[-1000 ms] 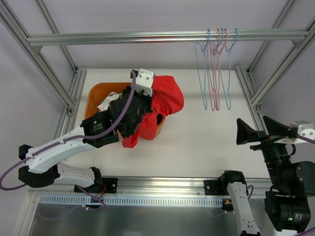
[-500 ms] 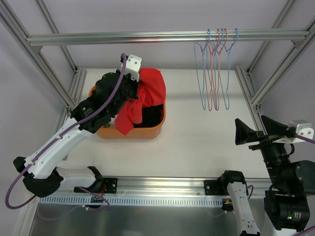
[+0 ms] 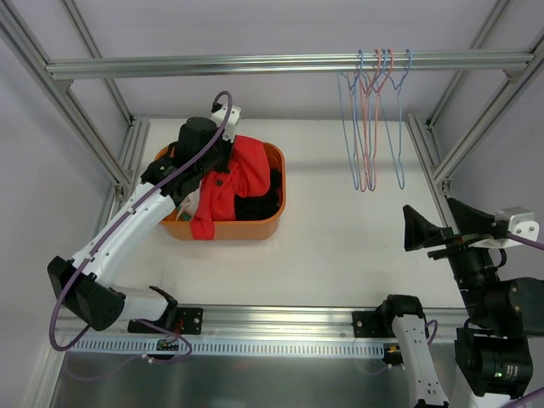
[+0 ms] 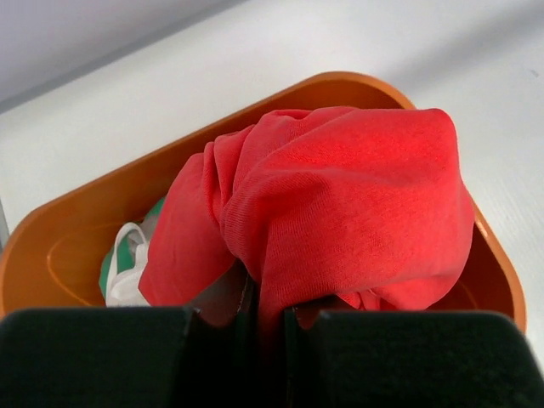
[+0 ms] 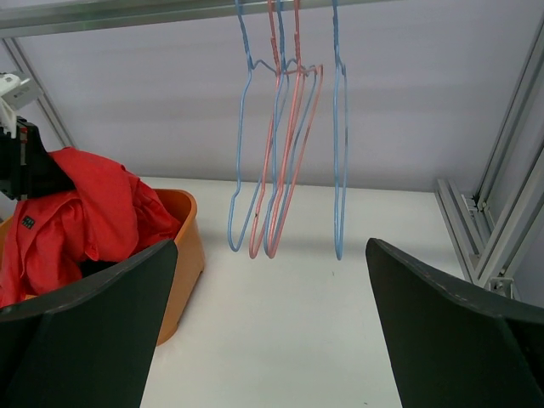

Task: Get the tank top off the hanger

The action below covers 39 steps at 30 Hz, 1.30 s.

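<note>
Tank top [image 3: 245, 174], pinched in your left gripper [image 4: 269, 319], drapes straight down into the orange bin [image 3: 255, 231]; your right gripper [image 5: 270, 306] sits spread, well apart.

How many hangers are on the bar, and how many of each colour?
Blue hangers: 3
Pink hangers: 2
Total: 5

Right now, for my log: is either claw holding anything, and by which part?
The left claw pinches a bunched fold of the red tank top above the orange bin; the right claw holds nothing.
</note>
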Each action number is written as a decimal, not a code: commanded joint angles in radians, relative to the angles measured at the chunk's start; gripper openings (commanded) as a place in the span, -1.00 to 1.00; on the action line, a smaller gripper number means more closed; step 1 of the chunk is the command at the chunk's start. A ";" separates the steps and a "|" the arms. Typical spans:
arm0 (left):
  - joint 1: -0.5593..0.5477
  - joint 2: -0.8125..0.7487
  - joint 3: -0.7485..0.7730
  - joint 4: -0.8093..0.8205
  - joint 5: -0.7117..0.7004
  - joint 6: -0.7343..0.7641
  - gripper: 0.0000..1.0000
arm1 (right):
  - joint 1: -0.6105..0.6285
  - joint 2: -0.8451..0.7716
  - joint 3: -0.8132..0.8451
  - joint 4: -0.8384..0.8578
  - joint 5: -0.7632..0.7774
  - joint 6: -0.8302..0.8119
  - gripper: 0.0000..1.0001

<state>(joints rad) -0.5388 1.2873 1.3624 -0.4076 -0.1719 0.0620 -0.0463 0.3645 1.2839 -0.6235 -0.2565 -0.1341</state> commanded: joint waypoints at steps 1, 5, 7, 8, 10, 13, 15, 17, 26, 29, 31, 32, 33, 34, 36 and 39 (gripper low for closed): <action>0.032 0.059 0.016 0.021 0.040 -0.017 -1.00 | -0.004 -0.007 -0.014 0.056 -0.029 0.011 0.99; 0.057 0.165 0.121 -0.101 0.068 -0.057 -1.00 | -0.004 -0.009 -0.023 0.061 -0.033 0.004 0.99; 0.057 0.240 0.235 -0.218 0.116 -0.057 -1.00 | -0.004 -0.007 -0.028 0.061 -0.030 -0.001 0.99; 0.056 0.253 0.271 -0.241 0.132 -0.051 -1.00 | -0.004 -0.007 -0.029 0.061 -0.030 -0.001 0.99; 0.056 0.250 0.338 -0.258 0.155 -0.045 -1.00 | -0.004 -0.006 -0.037 0.065 -0.035 -0.001 0.99; 0.056 0.230 0.443 -0.267 0.163 -0.007 -1.00 | -0.004 -0.009 -0.049 0.071 -0.038 0.002 0.99; 0.057 0.225 0.487 -0.272 0.170 0.044 -1.00 | -0.004 -0.010 -0.052 0.073 -0.036 0.002 0.99; 0.057 0.218 0.515 -0.277 0.214 0.102 -1.00 | -0.004 -0.013 -0.055 0.076 -0.035 0.002 0.99; 0.057 0.207 0.408 -0.278 0.272 0.183 -1.00 | -0.004 -0.018 -0.069 0.088 -0.046 0.010 0.99; 0.057 0.219 0.357 -0.278 0.258 0.170 -1.00 | -0.004 -0.018 -0.072 0.091 -0.050 0.011 0.99; 0.057 0.227 0.304 -0.278 0.201 0.151 -1.00 | -0.004 -0.021 -0.075 0.093 -0.055 0.013 0.99; 0.056 0.228 0.284 -0.278 0.189 0.131 -1.00 | -0.004 -0.022 -0.078 0.094 -0.056 0.013 0.99; 0.056 0.231 0.241 -0.278 0.183 0.119 -1.00 | -0.004 -0.024 -0.081 0.094 -0.058 0.011 0.99; 0.057 0.230 0.222 -0.278 0.178 0.108 -1.00 | -0.004 -0.025 -0.083 0.096 -0.058 0.010 0.99; 0.057 0.237 0.196 -0.280 0.180 0.084 -1.00 | -0.004 -0.029 -0.084 0.096 -0.061 0.005 0.99; 0.057 0.265 0.182 -0.324 0.149 0.041 -1.00 | -0.004 -0.032 -0.090 0.099 -0.072 0.004 0.99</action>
<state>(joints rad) -0.4835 1.5452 1.5490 -0.7044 0.0254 0.1593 -0.0463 0.3470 1.1942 -0.5793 -0.3027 -0.1345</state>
